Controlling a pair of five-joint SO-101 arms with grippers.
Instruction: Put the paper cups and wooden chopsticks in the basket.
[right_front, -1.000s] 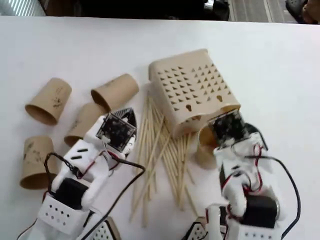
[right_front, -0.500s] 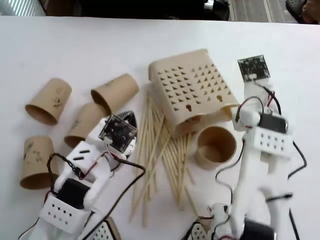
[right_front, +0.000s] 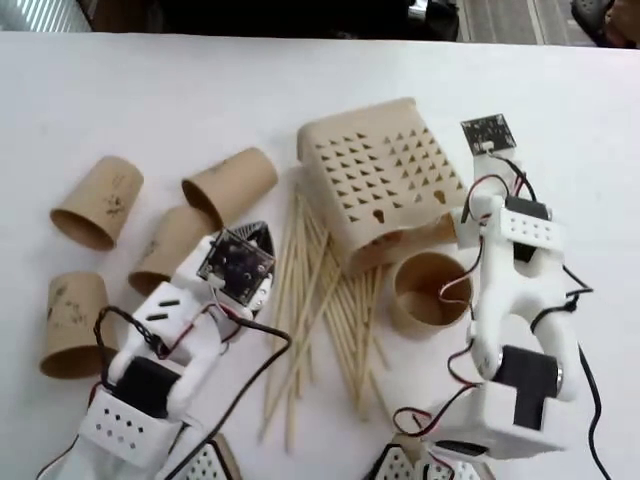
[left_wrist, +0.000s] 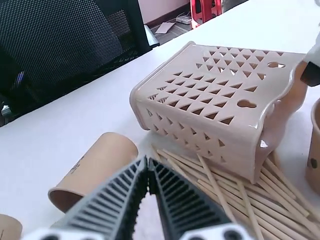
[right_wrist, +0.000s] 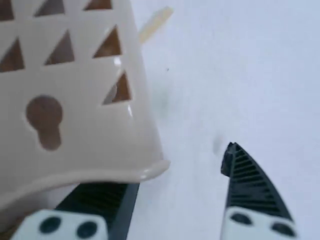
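Nothing's in the basket (right_front: 385, 185) yet: it's tipped over on the chopsticks (right_front: 320, 310), cups (right_front: 98, 200) scattered beside it, left fingers (left_wrist: 120, 195) clenched empty, right fingers (right_wrist: 250, 185) spread at its rim

You have a plain white desk (right_front: 130, 90) under everything. The beige plastic basket (right_front: 385, 180) is patterned with rows of triangular cut-outs and a few keyhole-shaped holes near its rim (brown shows through the holes in the right wrist view). The kraft-brown paper cups (right_front: 98, 200) carry small dark printed marks on their sides. The straw-coloured wooden chopsticks (right_front: 325, 290) are unpatterned. The white plastic robot arms (right_front: 165, 350) have black motor blocks and red and black wires. The left claw (left_wrist: 148, 182) is black and finely ridged, as is the right claw (right_wrist: 170, 180).
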